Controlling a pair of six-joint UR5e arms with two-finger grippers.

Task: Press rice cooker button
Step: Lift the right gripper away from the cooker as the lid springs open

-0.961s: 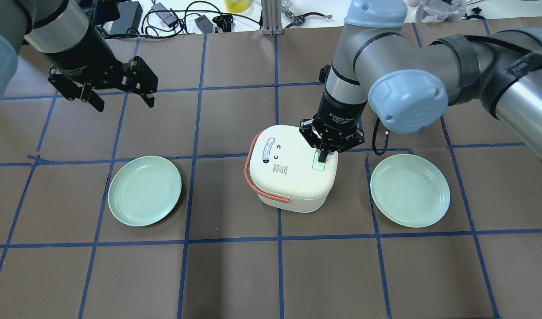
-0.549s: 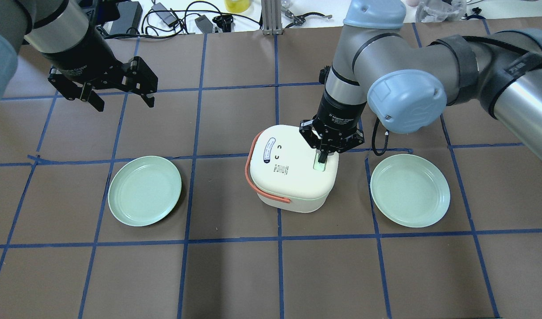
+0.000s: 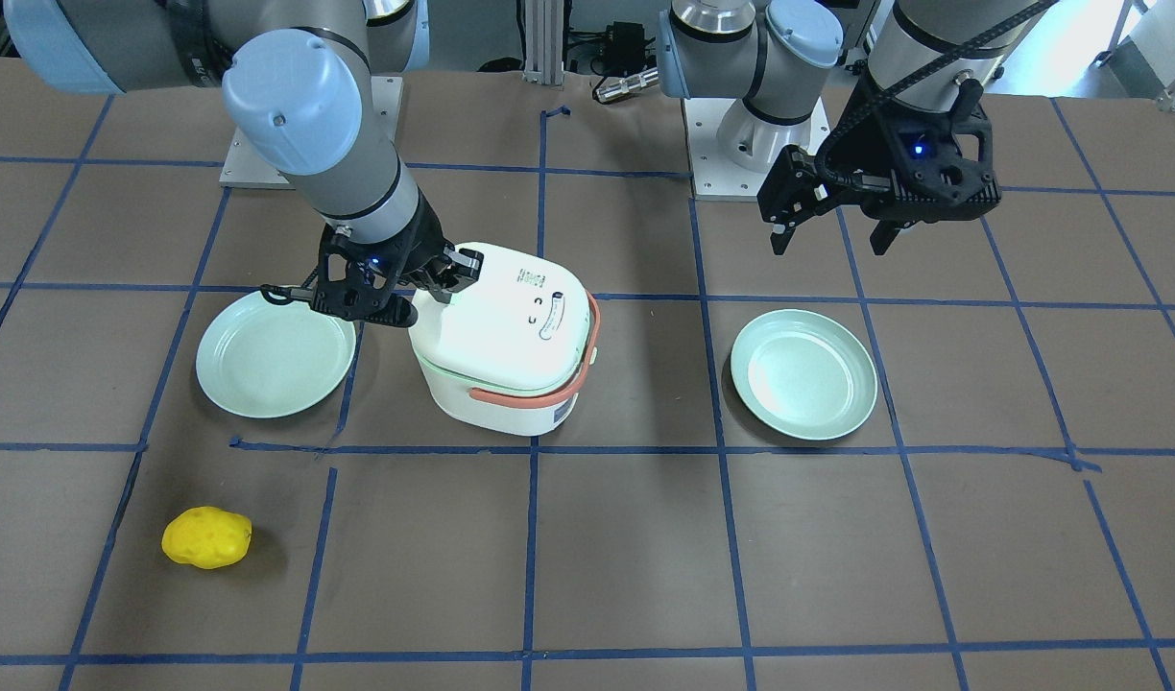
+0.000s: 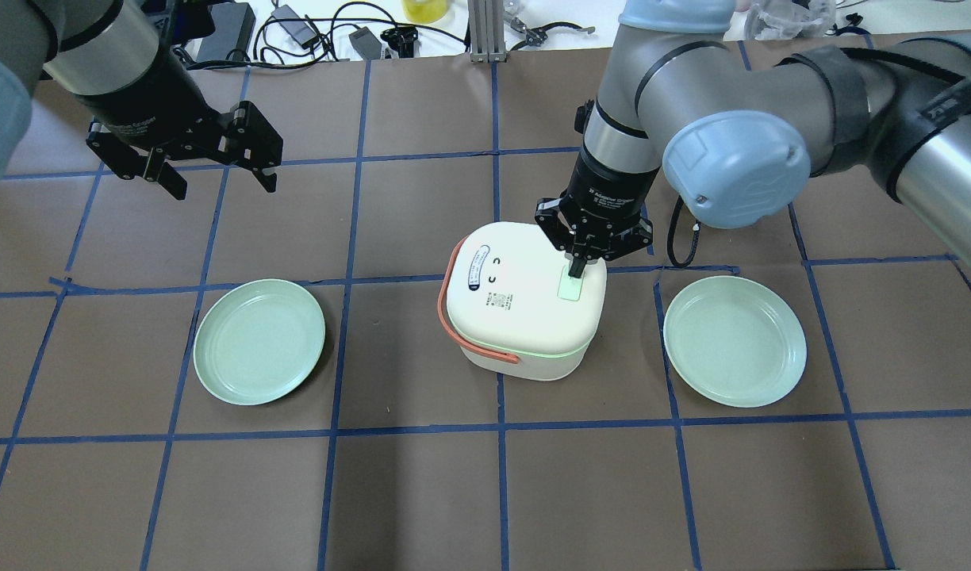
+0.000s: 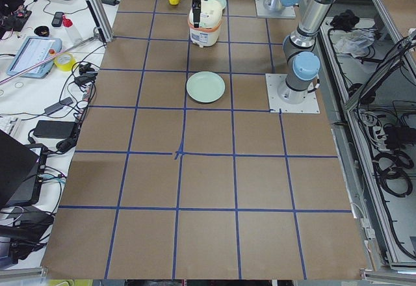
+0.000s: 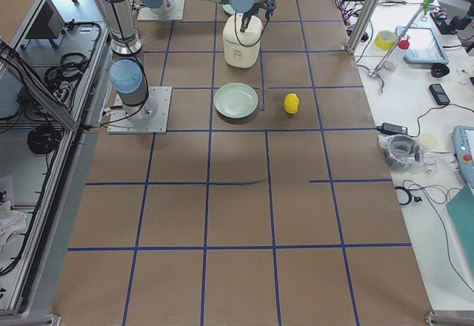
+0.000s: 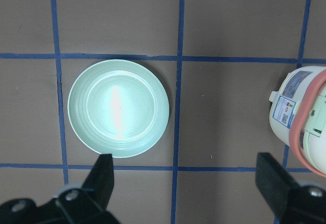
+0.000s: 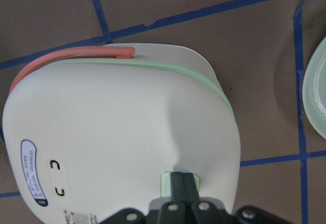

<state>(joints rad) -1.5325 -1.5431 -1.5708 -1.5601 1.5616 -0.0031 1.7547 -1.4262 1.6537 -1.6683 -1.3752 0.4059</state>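
The white rice cooker (image 4: 525, 301) with an orange handle (image 4: 447, 297) stands mid-table. Its pale green button (image 4: 569, 287) sits on the lid's right side. My right gripper (image 4: 578, 270) is shut, fingers pointing down, tips just above the button's far end. In the right wrist view the shut fingertips (image 8: 184, 180) cover most of the button (image 8: 166, 186). A thin green seam (image 8: 168, 67) shows under the lid. My left gripper (image 4: 216, 181) is open and empty, high over the far left; its wrist view shows the cooker (image 7: 300, 117) at the right edge.
One green plate (image 4: 259, 341) lies left of the cooker, another (image 4: 734, 341) right of it. A yellow lumpy object (image 3: 206, 537) lies near the operators' side. Cables and clutter (image 4: 335, 32) line the far table edge.
My right gripper has lifted and drawn back a little from the button, which now shows more. A green seam has appeared under the lid's edge. The left arm has not moved.
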